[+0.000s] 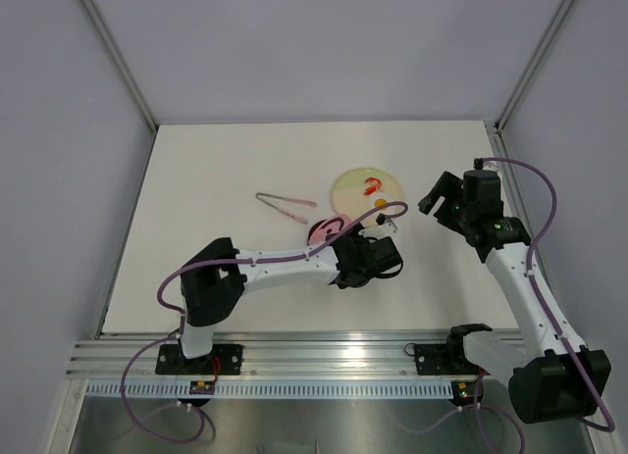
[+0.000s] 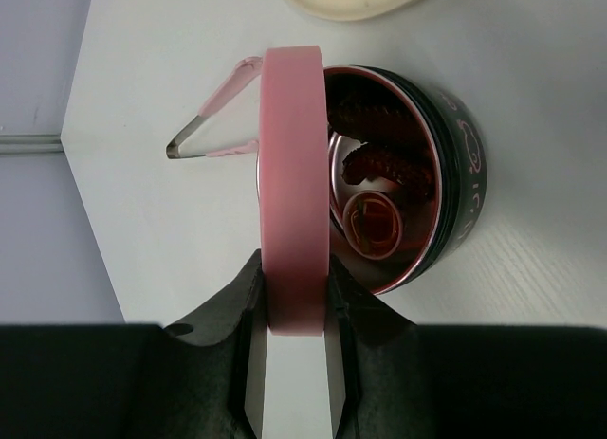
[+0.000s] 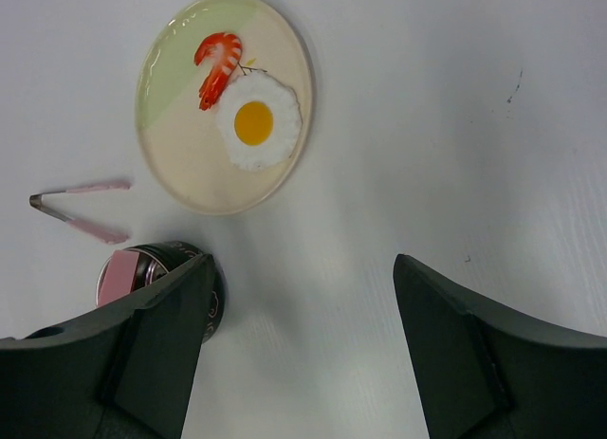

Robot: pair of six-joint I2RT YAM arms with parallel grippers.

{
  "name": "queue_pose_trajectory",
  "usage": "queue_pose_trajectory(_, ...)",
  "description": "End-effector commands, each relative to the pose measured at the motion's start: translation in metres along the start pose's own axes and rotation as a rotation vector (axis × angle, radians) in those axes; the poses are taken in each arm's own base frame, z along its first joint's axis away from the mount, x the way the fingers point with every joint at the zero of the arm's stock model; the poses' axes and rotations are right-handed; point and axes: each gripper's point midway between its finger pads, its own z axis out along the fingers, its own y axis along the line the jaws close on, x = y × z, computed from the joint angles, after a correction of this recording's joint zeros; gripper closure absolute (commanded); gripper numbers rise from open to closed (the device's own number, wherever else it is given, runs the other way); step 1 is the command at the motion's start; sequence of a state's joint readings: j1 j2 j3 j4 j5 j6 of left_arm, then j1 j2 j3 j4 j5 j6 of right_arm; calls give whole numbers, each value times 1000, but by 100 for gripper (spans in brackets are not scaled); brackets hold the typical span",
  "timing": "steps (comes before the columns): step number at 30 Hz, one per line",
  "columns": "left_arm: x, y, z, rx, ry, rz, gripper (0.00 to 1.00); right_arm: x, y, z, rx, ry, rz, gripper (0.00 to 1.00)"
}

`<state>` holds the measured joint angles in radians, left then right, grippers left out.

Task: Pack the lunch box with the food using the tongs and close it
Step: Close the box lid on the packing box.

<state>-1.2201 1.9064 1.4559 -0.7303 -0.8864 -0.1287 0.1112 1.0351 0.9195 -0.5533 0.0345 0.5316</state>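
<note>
left gripper (image 2: 296,287): clenched on the pink lid (image 2: 294,173), one finger on each flat face; I see it clearly in my left wrist view.
pink lid: held on edge, upright, over the lunch box (image 2: 457,197) on its tongs side. I can't tell if it touches the rim.
lunch box: on the table (image 1: 196,179), between the arms, just near-side of the plate (image 3: 180,155). Open, dark outer wall with a pink print.
food inside: dark red curved piece (image 2: 384,164) plus a small round rolled piece (image 2: 372,226), side by side on the bottom.
food outside: fried egg (image 3: 256,122) and a red shrimp-like piece (image 3: 217,67) both on the plate, just beside each other.
tongs (image 3: 81,210): flat on the table, left of the plate and beyond the lunch box, apart from both. Nothing is holding them.
right gripper (image 3: 302,264): released, jaws wide with nothing between them. I have it hanging above bare table to the right of the plate.
</note>
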Motion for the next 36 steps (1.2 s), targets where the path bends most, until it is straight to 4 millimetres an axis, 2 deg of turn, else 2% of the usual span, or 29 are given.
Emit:
queue_pose_trajectory(1,8,-16,5,33,23,-23,73,-9,5,3,-22,-30,11,16)
queue_pose_trajectory(5,9,-21,4,63,29,-28,52,-9,5,4,-21,-29,5,16)
queue_pose_trajectory(6,8,-22,3,73,28,-32,43,-8,5,5,-19,-24,5,16)
queue_pose_trajectory(9,7,-25,2,87,30,-28,33,-8,5,6,-18,-25,3,16)
queue_pose_trajectory(10,6,-24,2,88,30,-29,27,-8,5,6,-19,-24,2,16)
queue_pose_trajectory(14,4,-24,0,102,29,-39,18,-7,5,8,-24,-19,0,16)
queue_pose_trajectory(16,3,-25,-2,115,30,-51,17,-6,6,8,-28,-15,-5,16)
queue_pose_trajectory(19,0,-25,-6,144,26,-76,11,-3,5,13,-28,2,-13,15)
queue_pose_trajectory(21,-2,-22,-7,160,31,-99,5,6,12,17,-66,52,-23,15)
queue_pose_trajectory(25,-5,-10,-6,168,39,-146,4,29,21,30,-130,175,-37,15)
queue_pose_trajectory(29,-14,4,-13,212,18,-207,3,56,28,44,-189,317,-41,26)
queue_pose_trajectory(32,-18,11,-17,250,6,-255,3,68,30,48,-200,357,-47,55)
queue_pose_trajectory(33,-17,14,-15,258,12,-268,3,73,31,50,-198,369,-56,73)
queue_pose_trajectory(36,-15,18,-12,274,25,-304,3,92,40,52,-206,433,-105,93)
